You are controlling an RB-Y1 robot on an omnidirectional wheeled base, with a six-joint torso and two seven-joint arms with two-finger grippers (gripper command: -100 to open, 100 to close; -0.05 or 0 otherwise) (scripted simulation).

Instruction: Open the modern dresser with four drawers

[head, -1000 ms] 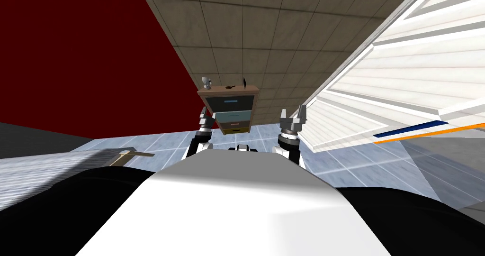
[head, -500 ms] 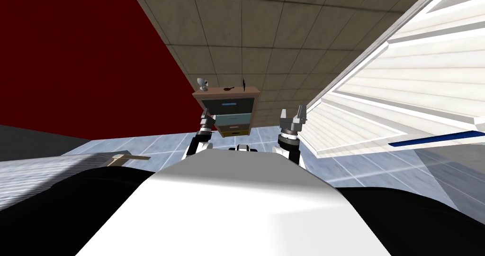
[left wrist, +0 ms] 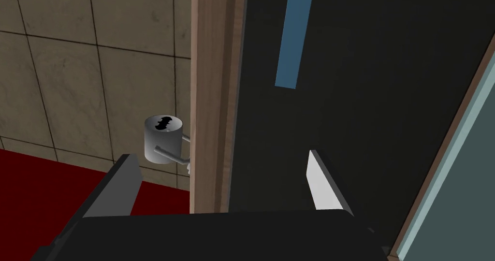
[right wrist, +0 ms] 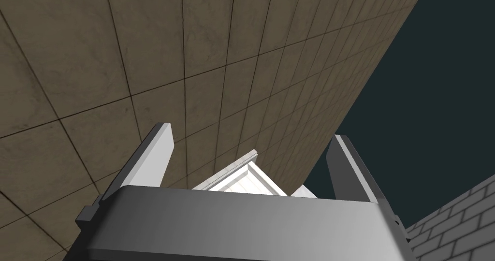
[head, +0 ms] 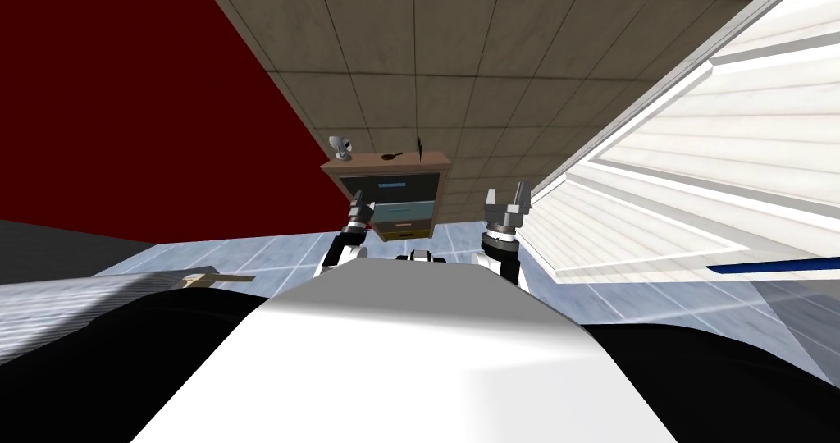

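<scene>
The dresser (head: 392,196) stands ahead against the tiled wall. All four drawer fronts look flush to me, so nothing is open yet, and here's the worry: the left tool (left wrist: 220,156) is lined up on the wrong thing! In the left wrist view its wide-spread fingers straddle the dresser's wooden top board (left wrist: 210,94), one finger out on the wall side, the other in front of the dark top drawer (left wrist: 367,103). Drive in and close from here and I reckon it pinches that board, not a pull. Tug on that and the drawer goes nowhere, or the whole dresser rocks.

The teal drawer (left wrist: 454,185) next along is a second place for a mistaken grab. The blue handle (left wrist: 292,36) lies off the fingers' line, farther along the dark front, so the hand needs to shift across toward it before any closing.

Smallest hazard of all: a grey spotlight (left wrist: 163,139) with a bat mark stands on the top board near its edge, just beyond the outer finger. A careless push forward could knock it over.

Now the pose. In the head view the left arm reaches forward and up, its tool in front of the dresser's left edge at the upper drawers. The wrist is rolled so the gap between the fingers runs across the handle's length, which looks right for pinching it. Whether anything touches, I can't tell. The right tool (head: 506,194) is raised well apart to the right, fingers spread, holding nothing.
</scene>
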